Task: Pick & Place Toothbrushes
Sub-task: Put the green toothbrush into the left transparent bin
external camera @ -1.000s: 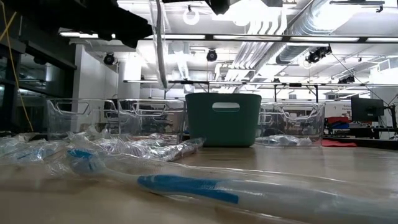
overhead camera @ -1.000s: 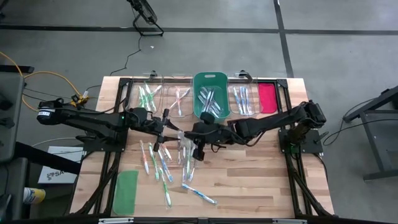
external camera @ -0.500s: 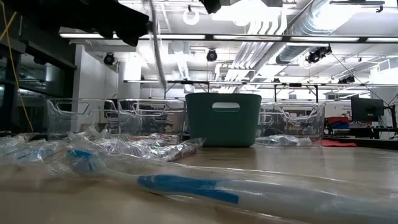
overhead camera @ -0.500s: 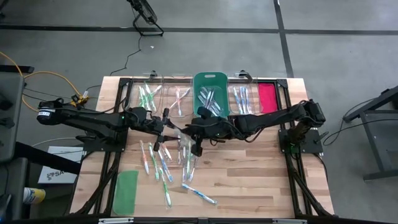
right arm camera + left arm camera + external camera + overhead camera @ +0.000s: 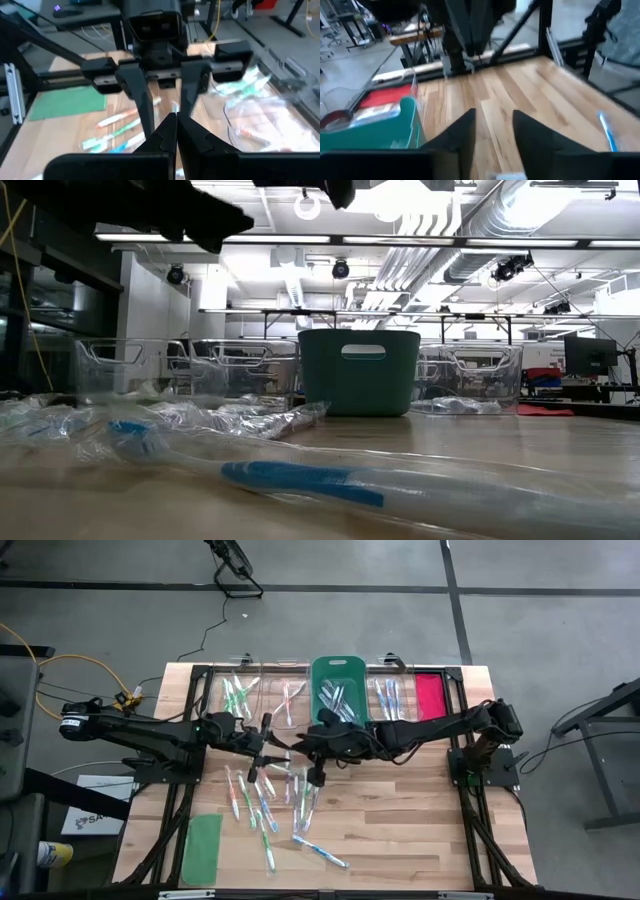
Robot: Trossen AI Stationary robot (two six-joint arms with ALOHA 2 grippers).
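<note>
left tool (image 5: 268, 745) open, empty | right tool (image 5: 176, 131) closed, load unclear | grip one of the toothbrushes (image 5: 262, 802) mid-handle, lift straight off worktop (image 5: 400, 830)

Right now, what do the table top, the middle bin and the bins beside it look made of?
Table top: pale wood planks, matte, grain and seams visible. Middle bin: opaque dark green, smooth, likely plastic. Side bins: clear, glossy, see-through walls, probably plastic too.

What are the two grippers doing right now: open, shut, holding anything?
Left gripper: open, nothing between its fingers, above the table.
Right gripper: shut, fingertips together, no toothbrush seen in it.
</note>
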